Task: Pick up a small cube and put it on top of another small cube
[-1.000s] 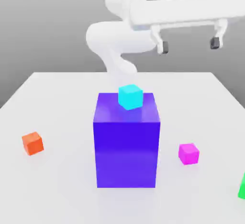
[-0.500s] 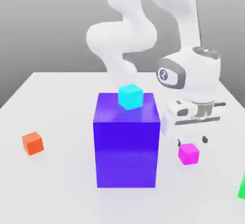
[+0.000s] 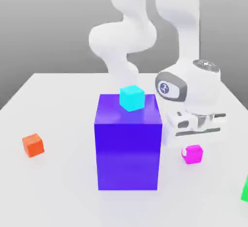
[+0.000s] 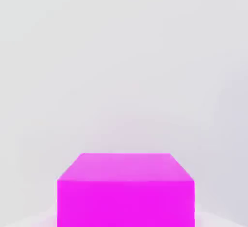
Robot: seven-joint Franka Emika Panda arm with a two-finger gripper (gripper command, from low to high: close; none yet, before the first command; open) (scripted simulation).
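The white counter (image 3: 53, 100) carries everything here. The white arm (image 3: 131, 32) bends down from above to the exterior view's right of the blue block (image 3: 128, 146), its hand low over the counter. The blue block stands upright near the middle, taller than wide, by far the biggest thing on the surface. A cyan cube (image 3: 132, 98) sits on its top, toward the far edge.

The gripper (image 3: 193, 149) points straight down, and its fingers are drawn in narrow around the pink cube (image 3: 193, 154), clamped on it. That cube is low by the counter, just beside the blue block's lower right corner in the exterior view, apart from it. Being a cube, it has no long axis; in the hand view it (image 4: 126, 189) sits level and square, one flat face turned to the camera, top face horizontal.

An orange cube (image 3: 33, 145) lies well apart at the exterior view's left, turned a little askew. A green thing (image 3: 245, 189) is cut by the right edge.
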